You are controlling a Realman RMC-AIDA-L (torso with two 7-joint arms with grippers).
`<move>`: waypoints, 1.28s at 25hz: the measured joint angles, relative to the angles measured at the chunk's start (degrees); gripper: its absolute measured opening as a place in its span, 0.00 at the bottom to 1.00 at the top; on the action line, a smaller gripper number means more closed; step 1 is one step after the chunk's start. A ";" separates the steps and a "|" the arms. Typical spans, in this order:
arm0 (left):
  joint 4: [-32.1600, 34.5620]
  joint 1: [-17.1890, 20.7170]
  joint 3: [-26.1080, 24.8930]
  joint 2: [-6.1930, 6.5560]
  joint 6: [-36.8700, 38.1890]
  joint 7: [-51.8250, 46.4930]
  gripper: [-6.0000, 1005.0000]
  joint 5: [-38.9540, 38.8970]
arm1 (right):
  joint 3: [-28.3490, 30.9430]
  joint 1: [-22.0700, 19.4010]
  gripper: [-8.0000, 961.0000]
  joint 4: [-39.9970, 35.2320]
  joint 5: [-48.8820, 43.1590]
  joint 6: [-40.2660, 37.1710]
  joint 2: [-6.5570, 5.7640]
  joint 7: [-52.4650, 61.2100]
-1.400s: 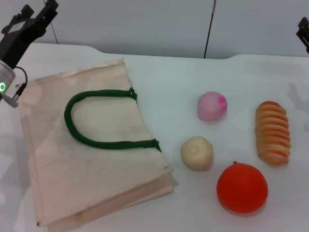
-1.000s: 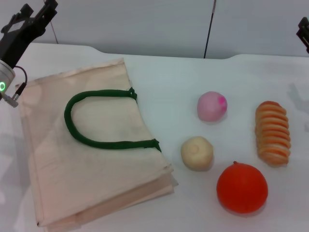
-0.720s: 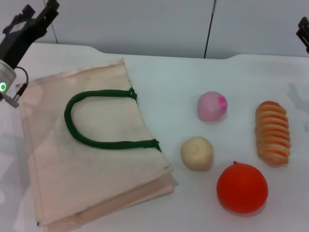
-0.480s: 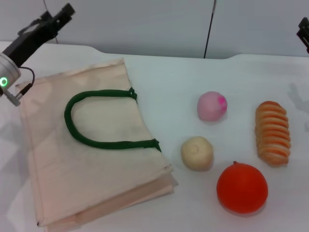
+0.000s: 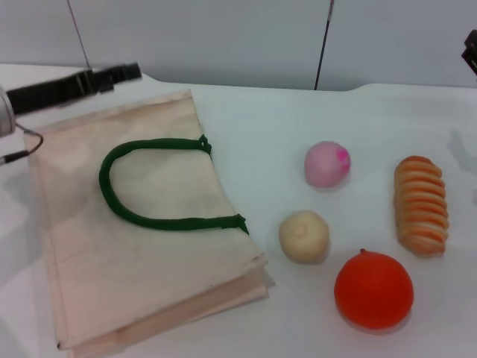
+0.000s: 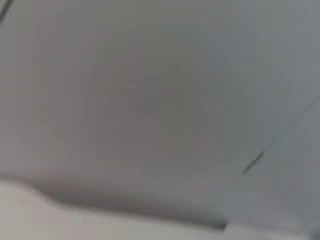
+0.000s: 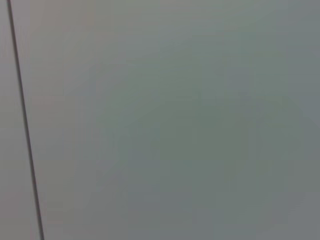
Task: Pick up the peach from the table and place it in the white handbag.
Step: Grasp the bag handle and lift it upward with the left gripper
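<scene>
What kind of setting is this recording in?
Probably a lab or test bench, not a home: a bare white table against a plain grey wall, with loose items laid out, the peach and white handbag.

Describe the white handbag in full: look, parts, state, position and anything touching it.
The white handbag is a large cream cloth tote lying flat on the white table, at the robot's left. Its dark green handle loops across the upper face. Layered edges show at the near right corner, and the mouth looks closed. The left hand hovers over its far edge; nothing visibly touches it.
</scene>
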 joint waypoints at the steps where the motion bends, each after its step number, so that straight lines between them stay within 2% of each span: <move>1: -0.72 -0.19 0.00 0.08 0.52 -1.53 0.83 2.41 | 0.00 -0.03 0.93 -0.01 0.00 0.00 -0.01 0.00; 5: -1.48 -0.58 0.00 0.65 0.94 -6.48 0.83 10.18 | 0.00 -0.07 0.93 -0.03 0.00 0.02 -0.09 0.00; 11: -1.97 -1.13 0.00 1.11 0.67 -11.10 0.82 16.06 | 0.00 -0.16 0.93 -0.05 0.00 0.02 -0.09 0.00; 16: -2.08 -3.53 0.09 1.62 0.53 -14.71 0.81 24.24 | 0.00 -0.16 0.93 -0.13 0.00 0.02 -0.08 0.00; 26: -2.33 -5.32 0.09 2.03 -0.14 -15.83 0.79 26.95 | 0.00 0.00 0.93 -0.11 0.00 0.01 -0.08 0.00; 32: -5.09 -6.78 0.08 2.62 0.60 -15.98 0.78 31.17 | 0.00 -0.02 0.93 -0.10 0.00 0.01 -0.16 0.00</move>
